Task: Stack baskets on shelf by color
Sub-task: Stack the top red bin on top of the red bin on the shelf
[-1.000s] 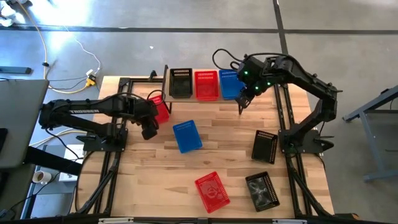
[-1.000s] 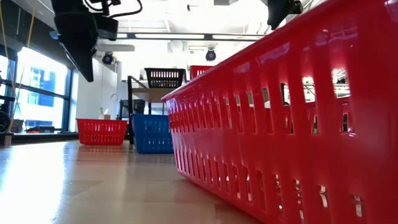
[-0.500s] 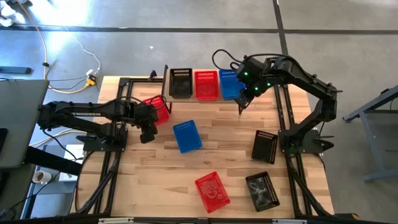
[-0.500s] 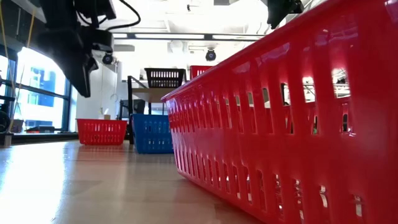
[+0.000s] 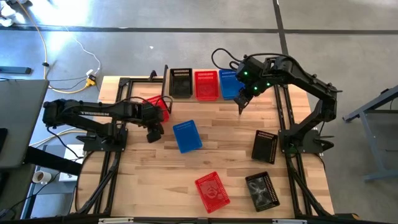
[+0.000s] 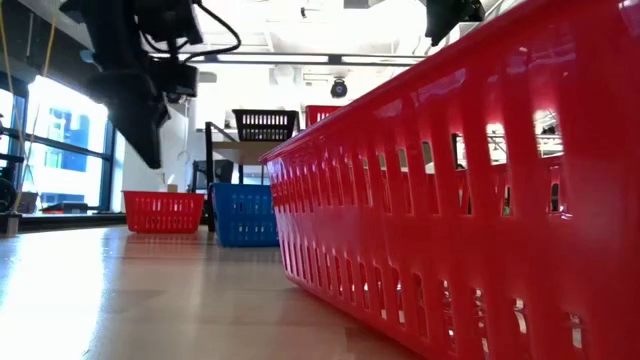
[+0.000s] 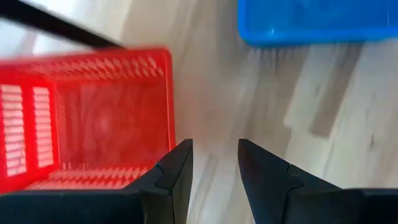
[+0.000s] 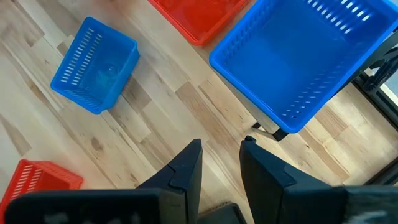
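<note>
Left hand [image 7: 208, 165] released, empty, just right of red basket [image 5: 159, 109] on counter [image 5: 217, 134]; straddle its wall squarely before clenching. Right hand [image 8: 221, 163] released near shelf [image 5: 199, 96].

Moved: the left end effector [image 5: 153, 134], first back toward its own side, then out again, ending just beside the red basket [image 5: 159, 108] near the shelf's left end, a little closer to the blue basket [image 5: 187, 135]. In the low view, shifted right and hanging lower.
</note>
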`<state>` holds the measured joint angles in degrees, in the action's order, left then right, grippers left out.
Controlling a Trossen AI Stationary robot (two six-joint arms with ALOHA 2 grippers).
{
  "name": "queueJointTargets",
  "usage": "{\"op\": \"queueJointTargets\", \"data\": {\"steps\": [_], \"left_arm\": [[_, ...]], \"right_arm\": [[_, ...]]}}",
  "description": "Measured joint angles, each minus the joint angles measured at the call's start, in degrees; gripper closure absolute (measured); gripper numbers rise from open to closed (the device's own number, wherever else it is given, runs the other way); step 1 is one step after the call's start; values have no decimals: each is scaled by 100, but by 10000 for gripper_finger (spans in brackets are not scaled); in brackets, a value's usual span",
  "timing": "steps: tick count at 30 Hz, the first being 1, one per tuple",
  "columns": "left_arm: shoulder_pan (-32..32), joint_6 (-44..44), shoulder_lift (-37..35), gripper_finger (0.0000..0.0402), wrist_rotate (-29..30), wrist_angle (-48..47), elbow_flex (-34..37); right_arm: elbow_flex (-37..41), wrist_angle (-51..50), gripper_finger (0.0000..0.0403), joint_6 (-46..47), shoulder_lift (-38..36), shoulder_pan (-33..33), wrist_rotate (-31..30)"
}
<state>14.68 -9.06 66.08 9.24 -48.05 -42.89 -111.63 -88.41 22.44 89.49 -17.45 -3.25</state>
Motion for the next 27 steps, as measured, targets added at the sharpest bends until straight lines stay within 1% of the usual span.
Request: {"op": "queueJointTargets", "data": {"steps": [2,5,12,19,27], "left_arm": [[0,-110,61,284,180,89,0],[0,-167,189,284,415,-45,-2],[2,-65,446,284,553,134,-2],[237,-78,944,284,813,168,-2],[446,22,1393,284,766,183,-4]], "right_arm": [[0,-2,309,-39,0,0,0],[0,0,309,-40,0,0,0],[0,-2,309,-55,2,0,0],[1,-2,309,-88,2,0,1],[2,-2,309,-88,2,0,20]]}}
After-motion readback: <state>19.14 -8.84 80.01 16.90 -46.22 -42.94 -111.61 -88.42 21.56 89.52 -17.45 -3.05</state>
